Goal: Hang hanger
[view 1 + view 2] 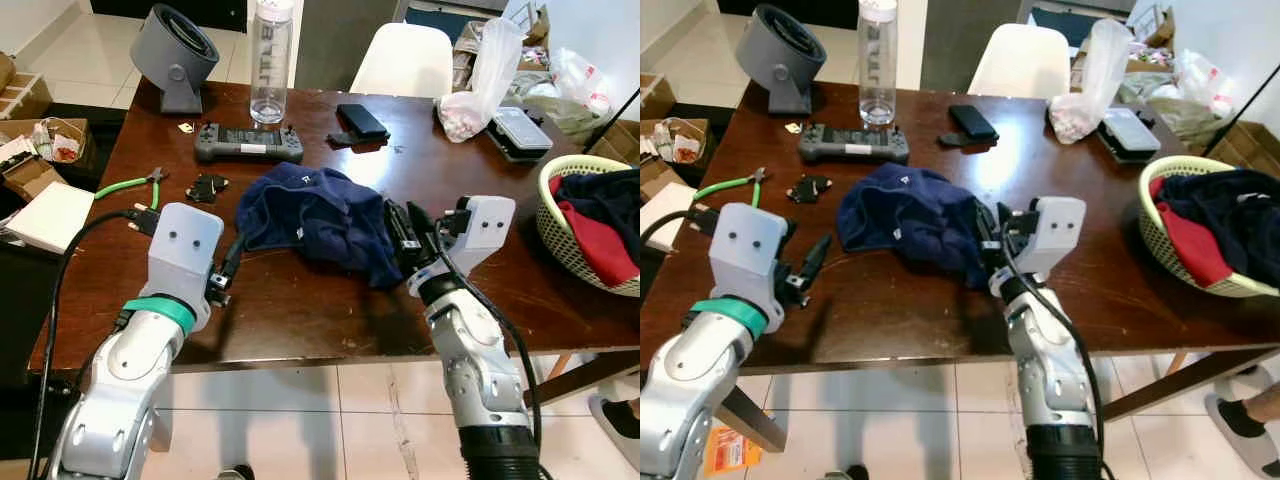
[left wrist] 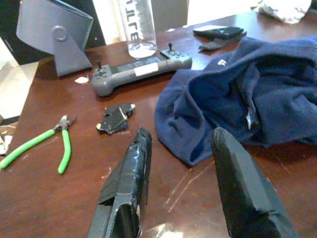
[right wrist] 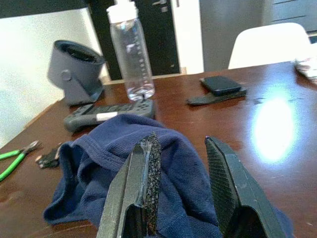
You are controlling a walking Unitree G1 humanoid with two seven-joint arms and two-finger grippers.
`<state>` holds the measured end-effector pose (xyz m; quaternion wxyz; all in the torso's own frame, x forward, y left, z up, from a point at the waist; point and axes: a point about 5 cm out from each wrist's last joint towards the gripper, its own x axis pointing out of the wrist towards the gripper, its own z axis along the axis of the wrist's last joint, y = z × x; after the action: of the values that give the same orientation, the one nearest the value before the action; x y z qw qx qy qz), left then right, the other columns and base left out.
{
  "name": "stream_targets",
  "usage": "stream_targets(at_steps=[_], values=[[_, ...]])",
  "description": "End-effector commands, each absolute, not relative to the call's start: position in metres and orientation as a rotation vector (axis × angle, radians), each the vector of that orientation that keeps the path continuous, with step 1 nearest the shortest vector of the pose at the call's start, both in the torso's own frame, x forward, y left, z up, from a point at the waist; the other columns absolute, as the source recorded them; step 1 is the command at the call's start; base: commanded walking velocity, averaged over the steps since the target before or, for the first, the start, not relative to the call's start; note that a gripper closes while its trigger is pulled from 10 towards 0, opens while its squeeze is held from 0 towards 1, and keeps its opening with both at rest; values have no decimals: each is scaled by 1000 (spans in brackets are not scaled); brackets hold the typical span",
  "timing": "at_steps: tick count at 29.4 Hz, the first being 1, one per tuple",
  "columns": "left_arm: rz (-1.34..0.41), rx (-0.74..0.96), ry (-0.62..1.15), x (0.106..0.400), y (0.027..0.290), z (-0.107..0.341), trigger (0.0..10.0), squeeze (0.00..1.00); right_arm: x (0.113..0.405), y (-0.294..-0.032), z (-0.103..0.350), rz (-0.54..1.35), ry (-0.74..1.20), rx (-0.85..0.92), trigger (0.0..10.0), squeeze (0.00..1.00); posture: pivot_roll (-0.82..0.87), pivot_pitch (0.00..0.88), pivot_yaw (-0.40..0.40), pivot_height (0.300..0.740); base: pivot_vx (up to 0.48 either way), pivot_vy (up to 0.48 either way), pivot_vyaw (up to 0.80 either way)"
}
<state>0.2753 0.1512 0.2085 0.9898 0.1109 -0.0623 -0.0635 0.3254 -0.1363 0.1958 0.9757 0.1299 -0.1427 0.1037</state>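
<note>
Hanger is what the task names, yet I can make out no hanger on the table; what lies before me is a crumpled navy garment (image 1: 315, 218) in the middle of the dark wooden table (image 1: 300, 310), and whether a hanger sits inside or under it I cannot tell. The garment's long axis runs across me, from my left toward my right. My right gripper (image 1: 407, 236) is at its right end, fingers spread and just over the bunched cloth, pinching nothing. My left gripper (image 1: 227, 268) waits just short of the garment's left edge, fingers also spread and empty. So the right arm is the nearer one, and I judge the next move to be closing it on the fabric there.

On writing: the clear plastic bottle (image 1: 271, 62) behind the garment carries vertical lettering that I cannot read with confidence, and a small pale mark shows on the cloth, too small to read. In front of the bottle lies a grey handheld game console (image 1: 249, 142); green-handled cutters (image 1: 135, 183) lie well to the left.
</note>
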Motion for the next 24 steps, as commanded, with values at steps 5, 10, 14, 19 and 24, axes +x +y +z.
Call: stream_targets(at_steps=[5,10,14,19,24], values=[[-103,184,-103,280,149,203,10000,0,325,-144,195,131,-288,202,10000,0,76,52,-8,740,0,0,-488],[-143,145,-67,281,142,200,10000,0,328,-149,195,102,-283,184,10000,0,78,49,-12,740,0,0,-800],[-128,181,-103,283,143,202,10000,0,329,-152,197,85,-287,172,10000,0,79,51,-13,740,0,0,-800],[-113,183,-103,284,145,202,10000,0,329,-149,196,86,-285,165,10000,0,80,55,-14,740,0,0,-800],[-103,181,-96,284,146,202,10000,0,329,-149,195,80,-279,165,10000,0,79,59,-14,740,0,0,-800]])
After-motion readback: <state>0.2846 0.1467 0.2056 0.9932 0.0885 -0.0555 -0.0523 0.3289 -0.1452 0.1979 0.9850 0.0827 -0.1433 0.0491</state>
